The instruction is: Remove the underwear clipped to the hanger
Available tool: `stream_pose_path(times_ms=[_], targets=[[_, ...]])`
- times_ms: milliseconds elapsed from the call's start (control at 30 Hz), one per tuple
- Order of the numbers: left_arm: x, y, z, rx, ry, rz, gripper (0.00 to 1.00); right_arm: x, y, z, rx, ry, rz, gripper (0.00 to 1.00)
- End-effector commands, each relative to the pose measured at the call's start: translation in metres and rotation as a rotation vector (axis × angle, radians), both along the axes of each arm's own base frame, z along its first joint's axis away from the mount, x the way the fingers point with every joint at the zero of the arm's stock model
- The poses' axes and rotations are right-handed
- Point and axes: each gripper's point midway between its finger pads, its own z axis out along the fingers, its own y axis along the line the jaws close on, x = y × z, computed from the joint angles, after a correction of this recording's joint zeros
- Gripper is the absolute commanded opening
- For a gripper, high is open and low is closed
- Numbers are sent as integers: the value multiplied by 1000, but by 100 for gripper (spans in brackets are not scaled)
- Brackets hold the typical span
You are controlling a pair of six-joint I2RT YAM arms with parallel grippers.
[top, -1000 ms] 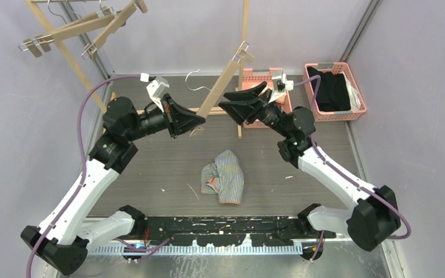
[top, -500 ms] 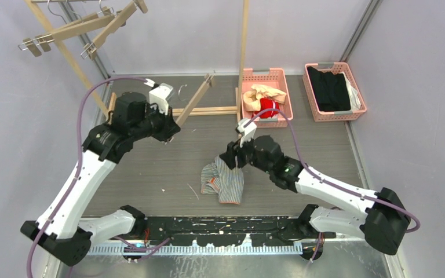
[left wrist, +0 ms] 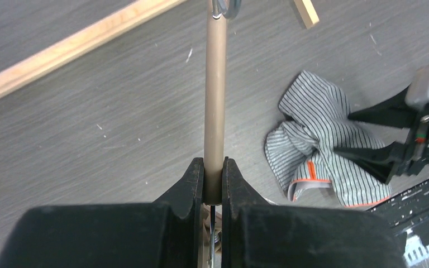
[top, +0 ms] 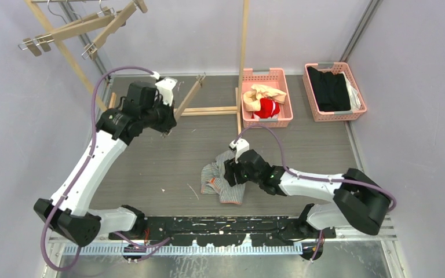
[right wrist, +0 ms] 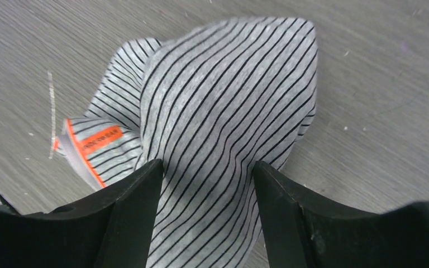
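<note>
The grey-and-white pinstriped underwear (top: 227, 184) lies crumpled on the table, apart from the hanger. My right gripper (top: 230, 171) is low over it, open. In the right wrist view its fingers (right wrist: 134, 206) straddle a raised fold of the striped underwear (right wrist: 229, 95), and the right gripper (right wrist: 204, 167) is not closed on it. My left gripper (top: 169, 119) is shut on the wooden hanger (top: 188, 98) at the back left. The left wrist view shows the left gripper (left wrist: 214, 167) clamped on the hanger bar (left wrist: 215, 84), with the striped underwear (left wrist: 318, 128) off to the right. No cloth hangs from the hanger.
A pink basket (top: 266, 72) at the back holds a beige piece (top: 265, 91) and a red piece (top: 266, 109). Another pink basket (top: 359, 101) holds black clothing (top: 330, 87). A wooden rack post (top: 244, 40) and its base bar (top: 208, 110) stand at the back, with spare hangers (top: 75, 29) at the upper left.
My right arm has dropped from the hanger to the striped underwear on the table and its jaws have widened. My left arm has carried the hanger lower and toward the back left.
</note>
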Motion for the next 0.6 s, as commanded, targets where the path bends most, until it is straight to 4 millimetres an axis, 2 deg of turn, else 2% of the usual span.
stream_pose_path(times_ms=[0,67,100,133,233,300,367,467,567], targets=[[32,-3,38,-11,-101,17,0,0,7,-17,30,41,-45,68],[43,-5,46,-10,-99,14,0,-3,5,-31,20,78,-64,69],[48,-6,50,-12,-99,12,0,-5,3,-37,14,95,-74,66],[53,-7,54,-12,-99,11,0,-7,2,-43,8,113,-80,58],[68,-5,69,-36,-110,19,0,-9,0,-54,-11,145,-101,6],[78,-3,85,-57,-129,26,0,-4,2,-46,-14,122,-110,1],[83,-3,96,-67,-143,28,0,8,2,-20,-6,46,-127,1],[90,-4,110,-64,-158,22,0,41,-8,48,-5,-158,-214,1],[96,-5,126,-62,-186,19,0,75,-28,122,-33,-347,-331,1]])
